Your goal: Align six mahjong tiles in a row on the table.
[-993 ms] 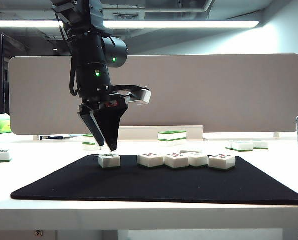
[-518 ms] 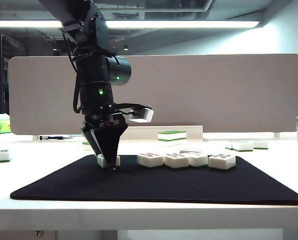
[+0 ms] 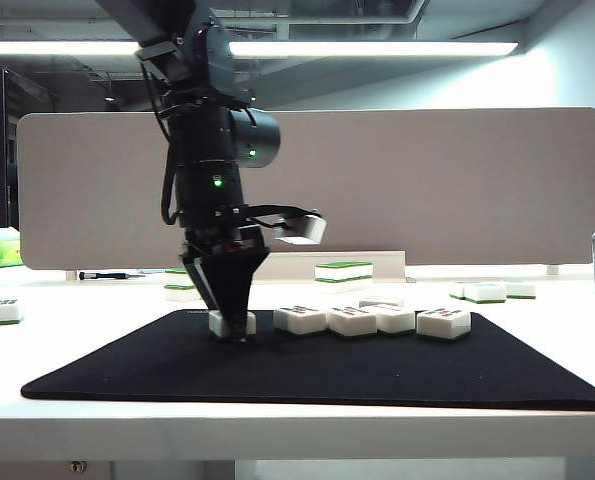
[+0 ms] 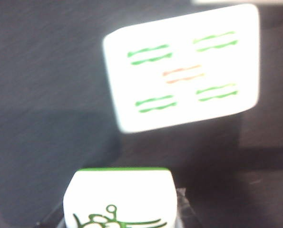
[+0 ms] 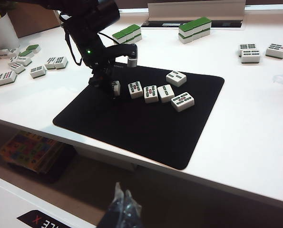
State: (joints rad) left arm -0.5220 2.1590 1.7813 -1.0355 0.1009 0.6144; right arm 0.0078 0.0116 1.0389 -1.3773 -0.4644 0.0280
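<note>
- Six small white mahjong tiles with thin green bases and printed top faces lie on a black rectangular mat (image 3: 317,375), which rests on the wide white desk (image 5: 255,142).
- Landmark: the mat. Three tiles (image 5: 151,93) sit side by side in a row near the mat's middle, touching or nearly so.
- A fourth tile (image 5: 182,101) lies just beside the row's end, turned at an angle.
- A fifth tile (image 5: 176,78) lies alone nearer the mat's back edge.
- The sixth tile (image 3: 231,323) sits at the opposite end of the row, apart from it, on the mat.
- Left gripper (image 3: 233,325): black, pointing straight down at the mat, its fingers either side of the sixth tile. They are closed on the tile.
- Left wrist view, blurred: sixth tile close up, green-marked face; the neighbouring row tile (image 4: 184,66) lies beyond it.
- Right gripper (image 5: 122,206): low in front of the desk's front edge, well apart from the mat; jaws shut, empty.
</note>
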